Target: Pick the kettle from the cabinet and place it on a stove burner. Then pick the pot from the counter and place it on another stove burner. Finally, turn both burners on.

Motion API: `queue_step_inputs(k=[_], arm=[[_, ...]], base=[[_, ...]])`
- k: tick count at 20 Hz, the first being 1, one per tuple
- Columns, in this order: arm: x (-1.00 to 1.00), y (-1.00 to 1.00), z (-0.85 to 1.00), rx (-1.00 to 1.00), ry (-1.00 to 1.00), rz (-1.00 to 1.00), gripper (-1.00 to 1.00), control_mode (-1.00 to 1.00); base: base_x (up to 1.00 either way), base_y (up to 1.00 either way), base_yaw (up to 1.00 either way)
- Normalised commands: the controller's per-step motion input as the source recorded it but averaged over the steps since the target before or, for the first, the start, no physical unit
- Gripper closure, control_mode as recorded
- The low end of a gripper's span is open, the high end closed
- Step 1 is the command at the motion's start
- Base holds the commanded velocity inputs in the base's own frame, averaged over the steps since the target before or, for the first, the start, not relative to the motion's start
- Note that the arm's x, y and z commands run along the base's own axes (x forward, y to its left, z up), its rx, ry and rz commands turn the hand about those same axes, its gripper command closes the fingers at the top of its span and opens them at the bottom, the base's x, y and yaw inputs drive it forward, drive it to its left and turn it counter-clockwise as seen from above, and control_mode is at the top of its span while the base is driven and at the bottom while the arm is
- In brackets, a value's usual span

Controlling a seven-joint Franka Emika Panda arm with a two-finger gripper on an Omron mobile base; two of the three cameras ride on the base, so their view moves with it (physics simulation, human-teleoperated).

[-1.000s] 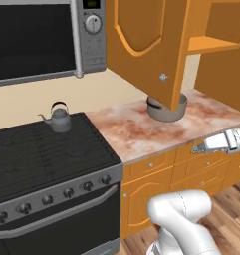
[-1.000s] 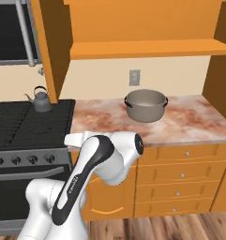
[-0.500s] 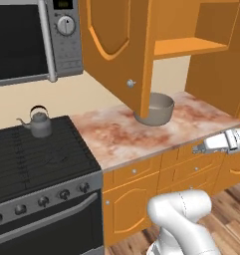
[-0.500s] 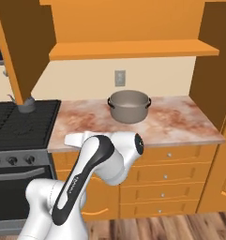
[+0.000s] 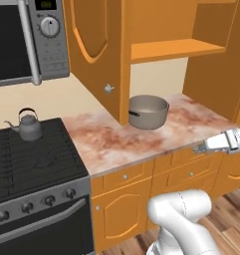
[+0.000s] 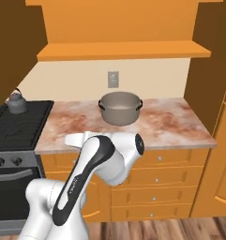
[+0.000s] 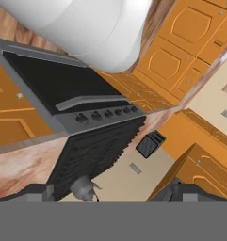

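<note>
Half done with the placing, judging by kettle (image 5: 30,127) standing on a back burner (image 5: 27,159). Eyeing pot (image 5: 148,112), sitting mid-counter (image 5: 106,144) below the shelf. Expecting stiff, weighty, slick metal; favouring the rim or a side handle. Holding jaws wide apart and empty. Getting both pot (image 6: 120,108) handles from right base view; catching kettle (image 7: 84,188) on the stovetop from hand view.

pot (image 5: 148,112): left side behind cabinet door (image 5: 94,50) | microwave (image 5: 27,40): cut by frame edge | kettle (image 7: 84,188): fully visible
</note>
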Motion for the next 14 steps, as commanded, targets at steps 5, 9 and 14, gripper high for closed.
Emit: queue_step_inputs(k=[5, 9, 14], arm=[[0.00, 0.00, 0.00, 0.00, 0.00, 0.00, -1.00, 1.00], [0.00, 0.00, 0.00, 0.00, 0.00, 0.00, -1.00, 1.00], [0.00, 0.00, 0.00, 0.00, 0.00, 0.00, -1.00, 1.00]], base=[[0.50, -0.19, 0.12], [0.44, -0.25, 0.13], [0.25, -0.39, 0.08]])
